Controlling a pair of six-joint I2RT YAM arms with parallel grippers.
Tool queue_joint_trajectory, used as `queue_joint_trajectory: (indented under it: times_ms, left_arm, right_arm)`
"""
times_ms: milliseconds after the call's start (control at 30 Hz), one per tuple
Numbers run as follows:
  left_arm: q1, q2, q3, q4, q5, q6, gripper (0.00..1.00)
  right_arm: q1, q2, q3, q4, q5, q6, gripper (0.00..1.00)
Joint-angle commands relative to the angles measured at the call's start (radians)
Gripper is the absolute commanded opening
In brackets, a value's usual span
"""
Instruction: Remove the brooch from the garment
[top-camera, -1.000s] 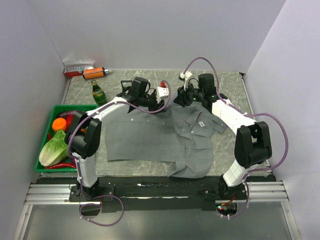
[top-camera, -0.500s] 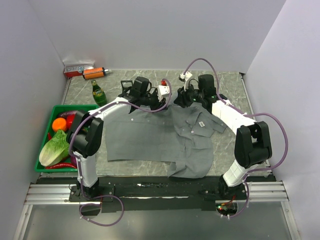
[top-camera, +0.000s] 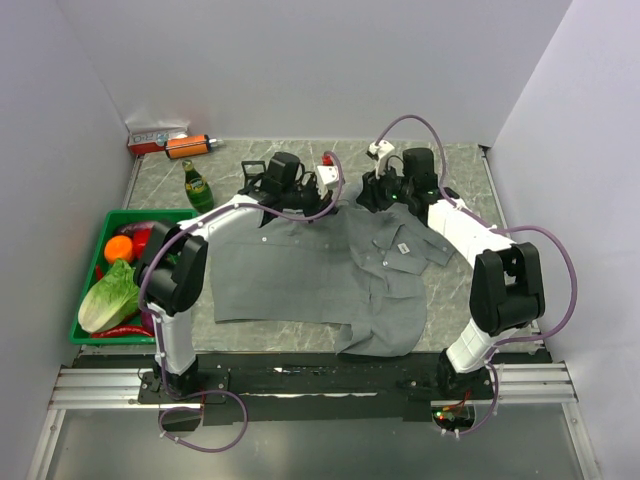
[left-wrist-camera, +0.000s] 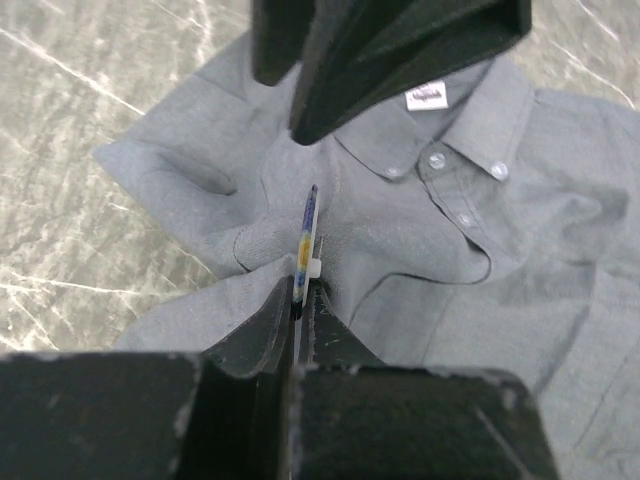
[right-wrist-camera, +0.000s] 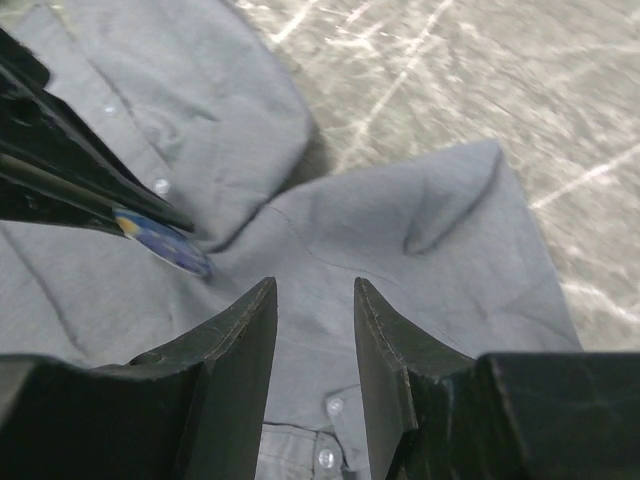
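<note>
The grey garment (top-camera: 300, 270) lies spread on the marble table, collar toward the right. My left gripper (top-camera: 338, 197) is over the collar area, shut on the brooch (left-wrist-camera: 308, 235). In the left wrist view the brooch shows edge-on between my pads, with a white clasp against bunched cloth. It shows as a bluish disc in the right wrist view (right-wrist-camera: 160, 242). I cannot tell whether it is still pinned. My right gripper (right-wrist-camera: 312, 300) is open and empty well above the cloth (right-wrist-camera: 400, 260), to the right of the brooch. The white label (left-wrist-camera: 427, 98) lies inside the collar.
A green crate (top-camera: 85, 330) with lettuce, an orange and peppers stands at the left edge. A green bottle (top-camera: 197, 186) stands back left. An orange item (top-camera: 188, 146) and a red-and-white box (top-camera: 155, 138) lie by the back wall.
The left wrist has shifted slightly toward the back. The right gripper has drawn a little to the right, away from the left gripper. The garment has barely moved.
</note>
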Motion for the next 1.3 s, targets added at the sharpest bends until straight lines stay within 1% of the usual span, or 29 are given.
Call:
queue_joint_trajectory:
  times_ms: [0,100,233,400,500,533,700,767,800,833,867,900,933,967,1000,1067,1100,1167,1200,1267]
  left_arm:
    - [-0.014,-0.038,-0.019,0.129,-0.074,-0.096,0.01]
    - [-0.020,-0.047,-0.045,0.166,-0.129,-0.148,0.01]
    - [-0.029,-0.044,-0.053,0.204,-0.177,-0.200,0.01]
    - [-0.038,-0.033,-0.051,0.220,-0.211,-0.221,0.01]
    - [-0.040,-0.022,-0.048,0.224,-0.206,-0.223,0.01]
    - [-0.040,-0.019,-0.050,0.223,-0.201,-0.223,0.01]
    - [-0.040,-0.015,-0.051,0.221,-0.146,-0.231,0.01]
    - [-0.038,-0.013,-0.050,0.204,-0.129,-0.231,0.01]
    - [-0.038,-0.015,-0.045,0.195,-0.122,-0.220,0.01]
    - [-0.037,-0.015,-0.045,0.186,-0.099,-0.214,0.01]
    - [-0.034,-0.019,-0.044,0.177,-0.080,-0.197,0.01]
    - [-0.023,-0.019,-0.047,0.163,-0.057,-0.186,0.01]
    - [-0.018,-0.019,-0.047,0.149,-0.003,-0.174,0.01]
    - [-0.009,-0.019,-0.045,0.138,0.018,-0.150,0.01]
    - [-0.006,-0.019,-0.041,0.114,0.039,-0.137,0.01]
    - [0.003,-0.015,-0.031,0.089,0.093,-0.104,0.01]
    - [0.006,-0.012,-0.010,0.039,0.113,-0.093,0.01]
    - [0.009,0.011,0.031,-0.036,0.144,-0.051,0.01]
    - [0.011,0.018,0.062,-0.056,0.151,-0.047,0.01]
    - [0.015,0.024,0.076,-0.086,0.180,-0.031,0.01]
  right_arm:
    - [-0.007,0.013,-0.001,-0.023,0.030,0.023,0.44]
    - [0.009,0.030,-0.006,-0.043,0.012,0.043,0.44]
    - [0.032,0.035,-0.029,-0.026,-0.022,0.092,0.44]
    - [0.037,0.044,-0.036,0.006,-0.117,0.219,0.44]
    - [0.046,0.045,-0.026,0.022,-0.160,0.250,0.44]
    - [0.052,0.047,-0.016,0.032,-0.171,0.286,0.44]
    - [0.065,0.062,0.008,0.034,-0.197,0.296,0.44]
    - [0.062,0.062,0.019,-0.009,-0.205,0.268,0.44]
    - [0.059,0.059,0.034,-0.045,-0.205,0.227,0.44]
    - [0.051,0.052,0.074,-0.091,-0.215,0.139,0.44]
    - [0.030,0.044,0.091,-0.183,-0.232,0.089,0.44]
    - [0.016,0.033,0.103,-0.206,-0.255,0.038,0.44]
    - [0.002,0.003,0.100,-0.216,-0.298,-0.044,0.45]
    - [-0.019,-0.014,0.090,-0.198,-0.312,-0.080,0.46]
    - [-0.026,-0.040,0.073,-0.188,-0.321,-0.147,0.50]
    - [-0.027,-0.053,0.074,-0.207,-0.315,-0.216,0.55]
    - [-0.029,-0.053,0.082,-0.214,-0.314,-0.264,0.99]
    - [-0.027,-0.047,0.086,-0.227,-0.311,-0.290,1.00]
    - [-0.027,-0.038,0.094,-0.233,-0.312,-0.324,1.00]
    - [-0.029,-0.027,0.100,-0.237,-0.326,-0.352,1.00]
